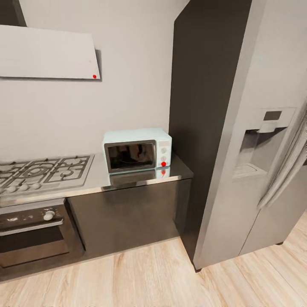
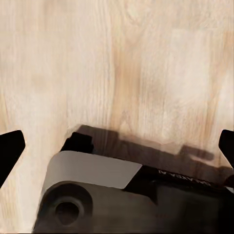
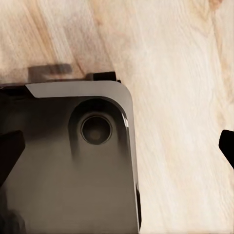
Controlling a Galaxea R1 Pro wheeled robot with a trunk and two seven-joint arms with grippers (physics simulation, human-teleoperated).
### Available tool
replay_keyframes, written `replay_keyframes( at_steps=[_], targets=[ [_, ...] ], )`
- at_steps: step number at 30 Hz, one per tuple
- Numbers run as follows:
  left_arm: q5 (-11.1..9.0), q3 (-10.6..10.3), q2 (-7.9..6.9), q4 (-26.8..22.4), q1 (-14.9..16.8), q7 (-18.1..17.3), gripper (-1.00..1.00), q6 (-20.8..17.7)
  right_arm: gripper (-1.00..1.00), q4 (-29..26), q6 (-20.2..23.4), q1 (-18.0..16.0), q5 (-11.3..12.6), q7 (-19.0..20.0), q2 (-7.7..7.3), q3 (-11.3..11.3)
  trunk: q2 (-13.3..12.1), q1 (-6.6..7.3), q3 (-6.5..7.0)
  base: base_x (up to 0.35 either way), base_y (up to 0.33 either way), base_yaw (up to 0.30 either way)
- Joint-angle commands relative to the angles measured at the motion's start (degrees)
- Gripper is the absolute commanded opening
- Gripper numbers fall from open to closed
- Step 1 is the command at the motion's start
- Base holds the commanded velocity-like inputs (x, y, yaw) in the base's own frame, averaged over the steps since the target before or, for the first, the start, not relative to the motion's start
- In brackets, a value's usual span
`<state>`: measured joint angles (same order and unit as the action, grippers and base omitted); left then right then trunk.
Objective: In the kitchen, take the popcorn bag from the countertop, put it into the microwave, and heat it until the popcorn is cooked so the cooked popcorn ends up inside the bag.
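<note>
The steel fridge (image 1: 256, 162) stood at 3 o'clock. Left of it, the counter (image 1: 128, 181) carried the closed microwave (image 1: 137, 150), its dark interior unreadable, beside the gas hob (image 1: 42, 170). Both the left gripper (image 2: 117, 146) and right gripper (image 3: 117, 146) hung spread over the wood floor (image 2: 122, 58).

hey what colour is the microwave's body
Pale mint blue, with a dark glass door and cream control panel; the microwave shows best in the head view.
</note>
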<state>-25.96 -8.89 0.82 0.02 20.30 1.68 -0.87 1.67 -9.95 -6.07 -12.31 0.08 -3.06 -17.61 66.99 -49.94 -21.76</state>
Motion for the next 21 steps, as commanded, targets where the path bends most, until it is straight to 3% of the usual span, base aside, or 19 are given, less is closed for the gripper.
replay_keyframes(
  at_steps=[1,4,9,16,18,21],
  targets=[
    [-0.48,-0.52,-0.74,-0.02,-1.83,0.12,1.0,-0.04,1.0,0.18,-0.33,-0.06,-0.52,0.01,-0.02,-0.49,0.03,0.01,-0.05,-0.015,0.0,0.0],
    [-0.48,-0.52,-1.39,-0.02,-5.25,0.08,1.0,0.03,1.0,0.18,-0.22,-0.08,-0.52,-0.05,0.04,-0.44,0.03,0.01,-0.05,-0.005,0.0,0.0],
    [-0.07,-0.59,-1.2,-0.02,-5.88,0.08,1.0,0.08,1.0,0.18,-0.19,-0.05,-0.52,0.0,-0.01,-0.43,0.03,0.01,-0.05,0.0,0.0,0.007],
    [0.05,-0.61,-1.0,-0.02,-5.97,0.08,1.0,1.36,1.0,0.1,0.25,-0.07,-1.24,-0.08,-0.04,-0.04,0.03,0.01,-0.05,0.0,0.0,0.243],
    [0.03,-0.61,-0.99,-0.02,-5.97,0.08,1.0,1.8,1.0,-0.12,0.58,-0.05,-2.98,-0.14,0.33,-0.11,0.03,0.01,-0.05,0.0,0.0,0.297],
    [0.08,-0.61,-0.99,-0.02,-5.97,0.08,1.0,1.99,1.0,-0.39,0.63,-0.08,-8.66,-0.82,0.94,-0.14,0.03,0.01,-0.05,0.0,0.0,0.299]
  ],
)
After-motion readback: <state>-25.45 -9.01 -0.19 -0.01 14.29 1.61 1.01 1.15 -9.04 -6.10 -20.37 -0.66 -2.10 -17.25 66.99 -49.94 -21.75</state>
